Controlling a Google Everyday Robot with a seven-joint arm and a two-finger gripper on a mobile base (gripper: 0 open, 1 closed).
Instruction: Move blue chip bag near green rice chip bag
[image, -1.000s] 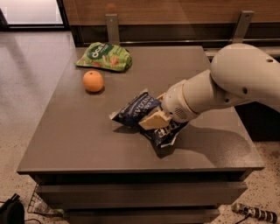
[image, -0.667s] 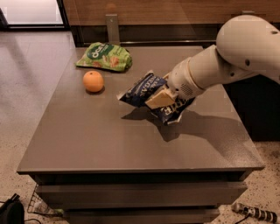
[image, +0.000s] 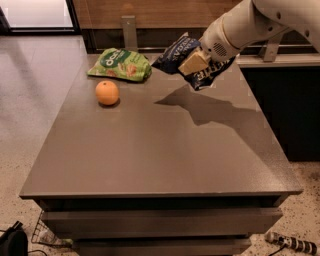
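The blue chip bag (image: 176, 54) is a crinkled navy foil bag with white lettering, held in the air above the far part of the table. My gripper (image: 194, 63) is shut on the blue chip bag at its middle, with a tan finger across the foil. The white arm comes in from the upper right. The green rice chip bag (image: 120, 64) lies flat on the table's far left, a short way left of the held bag. The held bag casts a shadow on the tabletop below it.
An orange (image: 107, 92) sits on the grey table (image: 150, 150) just in front of the green bag. A dark counter stands to the right of the table. A wooden wall with a rail runs behind. Cables lie on the floor.
My gripper has lifted the blue chip bag off the table and carried it toward the far side, closer to the green bag.
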